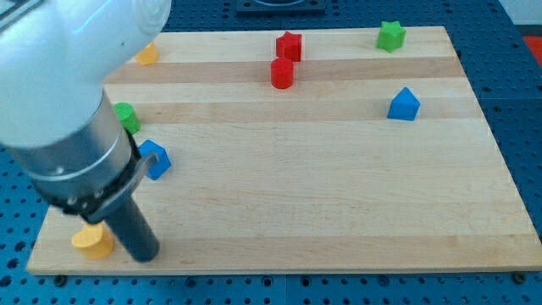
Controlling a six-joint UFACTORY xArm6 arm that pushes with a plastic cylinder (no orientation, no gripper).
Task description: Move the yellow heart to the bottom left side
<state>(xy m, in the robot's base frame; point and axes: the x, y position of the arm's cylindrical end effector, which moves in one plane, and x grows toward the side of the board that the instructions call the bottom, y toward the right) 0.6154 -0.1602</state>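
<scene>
1. The pale wooden board (pixel 339 195) has a smooth, matt top with long grain bands.
2. The small yellow heart block (pixel 91 241) looks like smooth, matt plastic.
3. The red cylinder block (pixel 282 73) and the blue house-shaped block (pixel 404 104) share that smooth, faintly sheened finish.
4. The dark rod (pixel 134 230) has a satin black surface.
5. The arm's white shell (pixel 59 59) is glossy; its grey collar (pixel 80 161) looks like brushed metal.

Wooden board (pixel 339 195) on a blue surface. Yellow heart (pixel 91 241) at the board's seven o'clock corner, touching or just beside my tip (pixel 144 254) at the tip's nine o'clock. Blue block (pixel 156 158) and green block (pixel 127 116) at nine o'clock, partly hidden by the arm. Yellow block (pixel 147 56) at eleven. Red star (pixel 289 45) above red cylinder (pixel 282 74) at twelve. Green star (pixel 390 36) at one; blue house-shaped block (pixel 404 104) at two.
</scene>
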